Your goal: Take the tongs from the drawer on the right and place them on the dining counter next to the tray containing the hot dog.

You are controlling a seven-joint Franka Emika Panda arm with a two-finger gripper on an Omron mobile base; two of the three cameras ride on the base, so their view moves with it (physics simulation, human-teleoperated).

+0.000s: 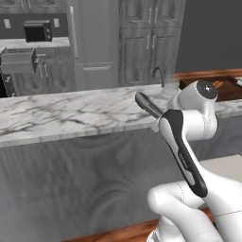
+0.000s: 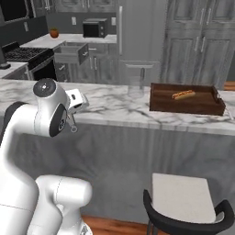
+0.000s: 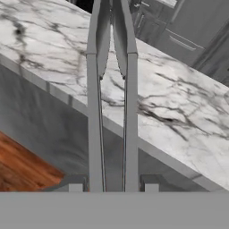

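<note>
From my remote station I watch the claw (image 3: 113, 188) clamped on the tongs (image 3: 112, 103), their two long grey arms running side by side out over the near edge of the dining bench (image 3: 179, 112), blade tips above the marble. In the left base view the tongs (image 1: 147, 105) jut up and away from the white arm, over the front lip of the bench (image 1: 71, 113). The brown tray (image 2: 187, 99) with the hot dog (image 2: 182, 95) sits on the bench (image 2: 114, 108) well apart from the tongs, toward the far right end of the slab as the right base camera shows it; in that view the white claw head (image 2: 76, 102) sits at the bench edge, left of the tray. A tall tap (image 2: 142, 74) rises just beyond the bench, left of the tray, with a pale glass-like shape (image 2: 134, 88) near its foot that I cannot make out. Behind the bench, far from the tray, a grey drawer (image 2: 71, 53) stands pulled out beside the black stove (image 2: 25, 55), under the worktop carrying a microwave (image 2: 95, 28). A black-backed stool with a pale seat (image 2: 183, 197) stands on the floor in front of the bench, below the tray.
</note>
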